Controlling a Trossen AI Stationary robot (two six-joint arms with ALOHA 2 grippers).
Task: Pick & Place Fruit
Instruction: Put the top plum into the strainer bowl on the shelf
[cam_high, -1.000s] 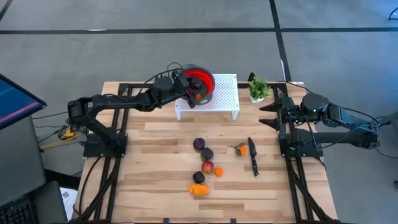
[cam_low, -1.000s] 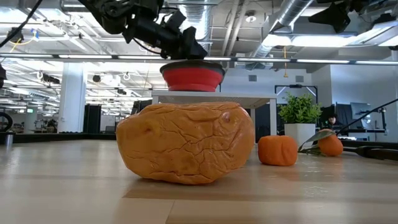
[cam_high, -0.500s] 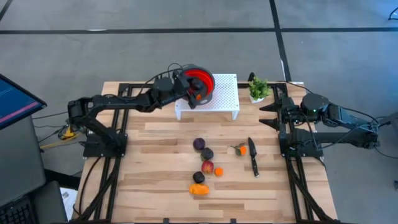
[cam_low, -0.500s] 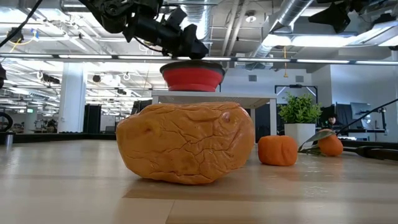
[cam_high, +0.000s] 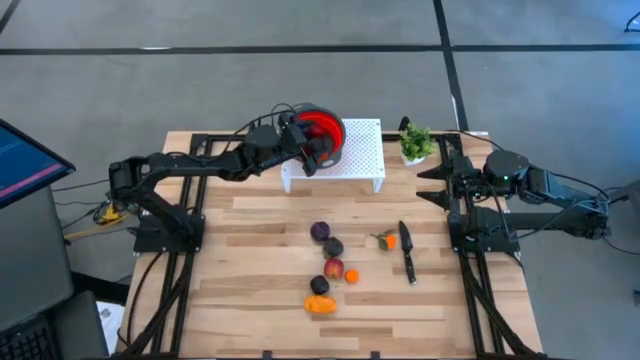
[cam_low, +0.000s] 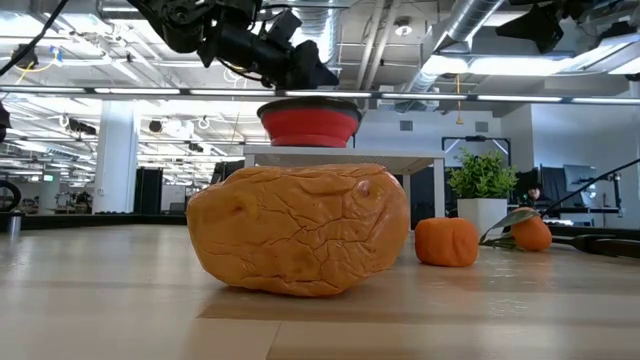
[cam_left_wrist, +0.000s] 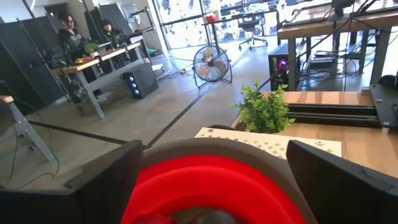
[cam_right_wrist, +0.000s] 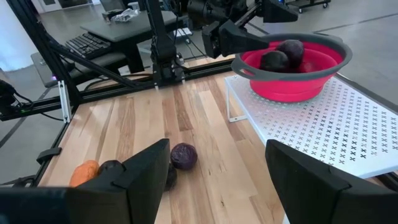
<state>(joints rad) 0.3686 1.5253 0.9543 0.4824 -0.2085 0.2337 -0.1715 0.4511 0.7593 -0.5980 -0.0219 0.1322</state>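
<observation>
A red bowl with a grey rim stands on a white perforated stand at the table's far side. Two dark plums lie in it. My left gripper hangs open and level just above the bowl's near-left rim, with nothing between its fingers. More fruit lies mid-table: plums, a red-yellow ball, a small orange and a larger orange piece. My right gripper waits open at the table's right edge.
A black-handled knife lies right of the fruit, with an orange piece beside it. A small green potted plant stands right of the stand. Bare wood lies at the table's left and near sides.
My left gripper has opened above the bowl without shifting. The small orange that showed between its fingers in the high view no longer shows there.
</observation>
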